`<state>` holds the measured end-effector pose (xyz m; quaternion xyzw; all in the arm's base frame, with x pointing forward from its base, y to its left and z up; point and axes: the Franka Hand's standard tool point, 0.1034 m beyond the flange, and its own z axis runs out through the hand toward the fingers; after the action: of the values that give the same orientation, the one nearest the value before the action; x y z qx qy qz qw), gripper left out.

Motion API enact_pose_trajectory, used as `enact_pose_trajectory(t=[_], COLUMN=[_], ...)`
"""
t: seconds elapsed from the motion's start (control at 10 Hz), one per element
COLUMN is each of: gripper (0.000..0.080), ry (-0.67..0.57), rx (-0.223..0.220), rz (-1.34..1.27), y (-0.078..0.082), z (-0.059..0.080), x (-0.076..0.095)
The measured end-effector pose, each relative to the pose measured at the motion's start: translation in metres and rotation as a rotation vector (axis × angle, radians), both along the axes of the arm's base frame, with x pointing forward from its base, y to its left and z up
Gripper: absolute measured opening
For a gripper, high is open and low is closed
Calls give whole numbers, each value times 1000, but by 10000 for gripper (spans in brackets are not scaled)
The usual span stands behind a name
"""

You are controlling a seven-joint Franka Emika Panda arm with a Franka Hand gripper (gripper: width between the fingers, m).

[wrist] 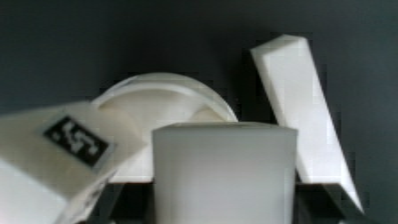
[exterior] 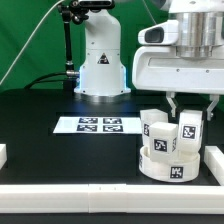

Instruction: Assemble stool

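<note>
hand (exterior: 185,104) clamped on upright leg (exterior: 187,131) above the round seat (exterior: 170,166).

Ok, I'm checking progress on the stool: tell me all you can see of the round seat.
The round seat is a white, plastic-looking disc lying flat on the black table near the front edge, at the exterior view's right. A black-and-white marker tag shows on its rim. White blocky legs stand on it, and the hand hangs directly above, around one leg.
</note>
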<state>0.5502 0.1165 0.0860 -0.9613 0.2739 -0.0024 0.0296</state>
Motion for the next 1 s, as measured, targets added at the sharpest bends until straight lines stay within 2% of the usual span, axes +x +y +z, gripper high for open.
enact_pose_trajectory(t=[0.7,0.8,1.0], gripper=[337,337,337], ry=[23,30,13], rx=[15,25,88], rz=[-375,-471,-721], y=[5,6,3], z=[0,0,-1], x=[-1,-1,0])
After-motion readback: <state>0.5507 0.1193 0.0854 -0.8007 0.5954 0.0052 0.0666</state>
